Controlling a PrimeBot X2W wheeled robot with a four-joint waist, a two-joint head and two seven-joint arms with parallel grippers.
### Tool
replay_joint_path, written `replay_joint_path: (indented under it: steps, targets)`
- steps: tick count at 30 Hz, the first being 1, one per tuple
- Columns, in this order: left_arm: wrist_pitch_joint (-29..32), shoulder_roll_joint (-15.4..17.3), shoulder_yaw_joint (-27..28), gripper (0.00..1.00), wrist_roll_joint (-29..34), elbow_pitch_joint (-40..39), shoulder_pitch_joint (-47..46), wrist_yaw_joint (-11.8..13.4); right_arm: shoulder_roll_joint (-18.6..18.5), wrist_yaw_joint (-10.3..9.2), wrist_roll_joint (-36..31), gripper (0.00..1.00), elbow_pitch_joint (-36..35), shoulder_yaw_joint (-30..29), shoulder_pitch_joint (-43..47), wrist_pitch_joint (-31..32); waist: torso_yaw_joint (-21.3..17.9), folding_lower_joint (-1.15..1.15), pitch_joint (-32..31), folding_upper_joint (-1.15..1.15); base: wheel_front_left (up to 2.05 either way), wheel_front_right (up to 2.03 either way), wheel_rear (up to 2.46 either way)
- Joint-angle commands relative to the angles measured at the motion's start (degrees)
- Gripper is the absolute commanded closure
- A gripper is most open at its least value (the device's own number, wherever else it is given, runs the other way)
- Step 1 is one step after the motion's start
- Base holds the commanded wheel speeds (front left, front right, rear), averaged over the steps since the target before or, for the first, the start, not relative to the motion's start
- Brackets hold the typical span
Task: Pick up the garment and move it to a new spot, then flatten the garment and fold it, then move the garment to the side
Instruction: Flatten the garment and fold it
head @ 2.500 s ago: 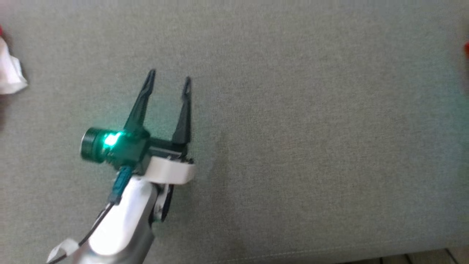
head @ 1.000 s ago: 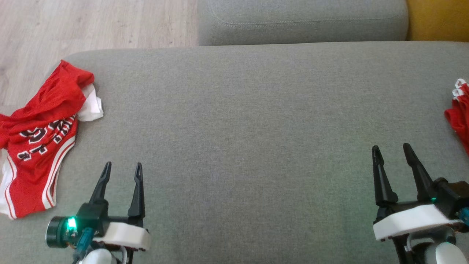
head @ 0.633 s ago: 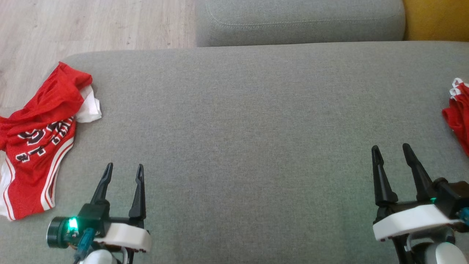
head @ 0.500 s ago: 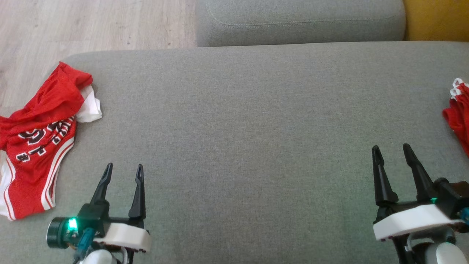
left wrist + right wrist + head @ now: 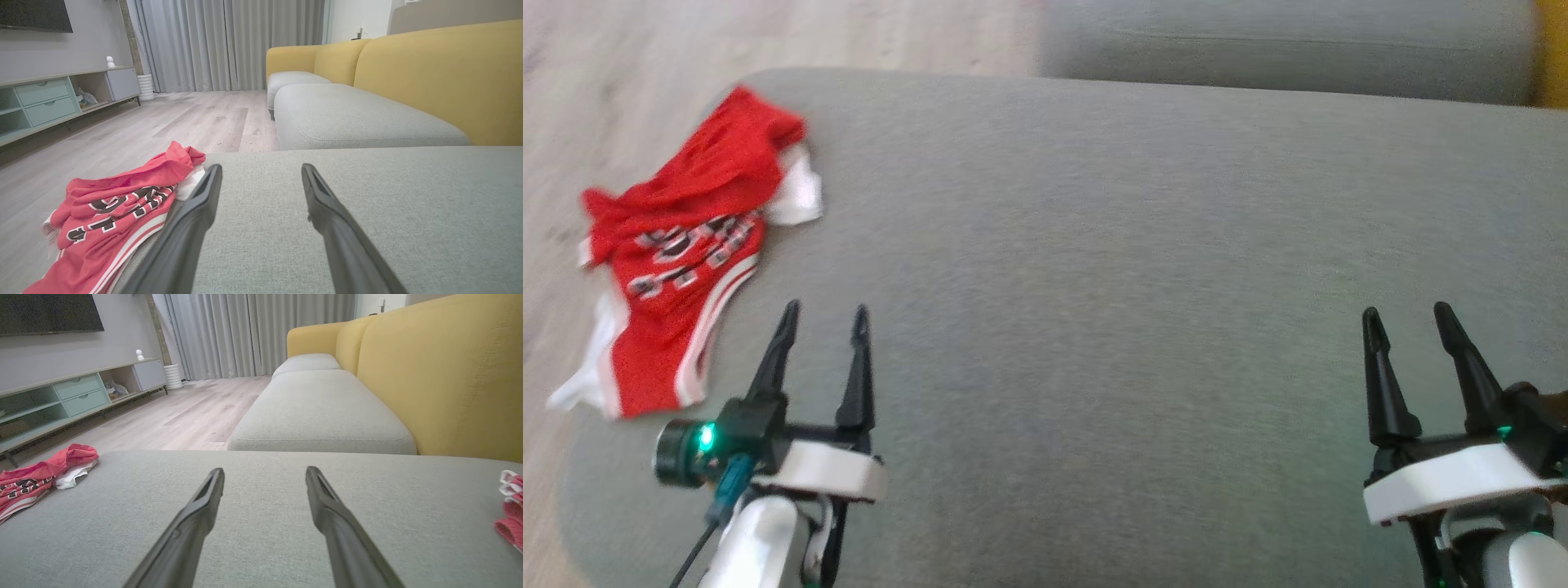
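Lying at left edge: garment (image 5: 686, 269), crumpled red fabric, white trim, dark lettering.
Cushion (image 5: 1135, 245): grey woven, flat, rounded corner.
Left hand (image 5: 825, 307): fingers spread, gripping nothing.
Right hand (image 5: 1406, 309): likewise.

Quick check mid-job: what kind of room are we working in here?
Most likely a home living room: a yellow-backed sofa, a wall-mounted TV over a low media cabinet, and floor-length curtains.
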Motion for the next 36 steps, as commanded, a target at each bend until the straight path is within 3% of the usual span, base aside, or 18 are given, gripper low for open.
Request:
replay_joint_path:
  steps: [1, 9, 18, 28, 31, 36]
  targets:
    - [-0.57, 0.57, 1.67, 0.0, 0.13, -1.19, -2.74, -0.16, -0.26, -0.1, -0.44, 0.0, -2.45, 1.5, -2.01, 0.17, 3.21, 0.0, 1.05, 0.0, 0.0, 0.0, 0.0]
    - [-0.69, -1.64, 3.3, 0.0, 1.52, -3.02, -4.75, -0.91, -1.54, -0.1, -1.56, 0.0, -5.78, 3.6, -3.4, 3.05, 12.25, 0.0, 2.31, 0.0, 0.0, 0.0, 0.0]
    - [-0.7, -2.49, 7.88, 0.0, 3.15, -5.81, -4.04, -1.42, -4.16, -0.1, -1.58, 0.0, -9.12, 5.32, -5.53, 6.24, 17.75, 0.0, 5.28, 0.0, 0.0, 0.0, 0.0]
    - [-0.71, -4.47, 12.06, 0.0, 4.87, -7.65, -7.77, -3.32, -9.51, -0.1, -1.68, 0.0, -15.01, 5.79, -9.68, 11.44, 17.32, 0.0, 14.42, 0.0, 0.0, 0.0, 0.0]
    - [-0.71, -4.64, 12.79, 0.0, 4.93, -4.23, -11.38, -4.44, -10.99, -0.1, -1.54, 0.0, -17.16, 5.35, -11.35, 12.93, 16.08, 0.0, 18.21, 0.0, 0.0, 0.0, 0.0]
    - [-0.58, -3.55, 13.66, 0.0, 3.44, 9.61, -20.76, -7.17, -12.44, -0.1, -1.35, 0.0, -19.63, 4.17, -13.07, 14.46, 13.98, 0.0, 23.74, 0.0, 0.0, 0.0, 0.0]
